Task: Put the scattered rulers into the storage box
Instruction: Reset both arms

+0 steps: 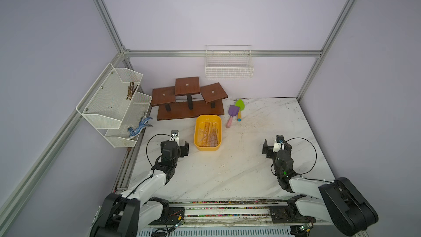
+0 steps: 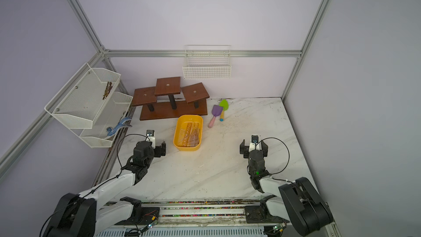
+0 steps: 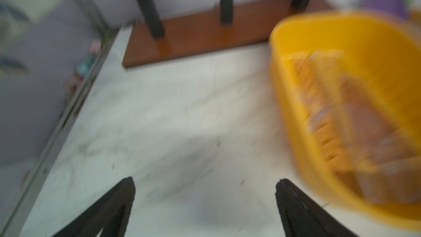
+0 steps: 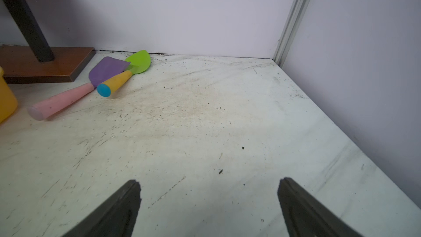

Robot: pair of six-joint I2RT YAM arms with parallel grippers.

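The yellow storage box [image 1: 196, 133] [image 2: 175, 133] stands on the marble table in front of the wooden stand. Several see-through and pinkish-brown rulers [image 1: 209, 136] [image 2: 190, 136] lie inside it; I see none loose on the table. My left gripper [image 1: 175, 145] [image 2: 152, 146] hovers just left of the box, open and empty. The blurred left wrist view shows the left gripper [image 3: 205, 180] over bare table, with the box [image 3: 296, 42] and rulers [image 3: 341, 115] beside it. My right gripper [image 1: 276, 146] [image 2: 254, 147] [image 4: 209, 181] is open and empty over bare table, well right of the box [image 4: 5, 96].
A purple shovel [image 1: 233, 112] [image 4: 109, 69] and a green shovel [image 1: 240, 106] [image 4: 139, 61] lie right of the box. A brown wooden stand [image 1: 189, 110] sits behind it. A white wire basket [image 1: 229, 70] hangs on the back wall. A mesh rack [image 1: 109, 106] holding a blue lizard toy [image 1: 139, 128] is at left.
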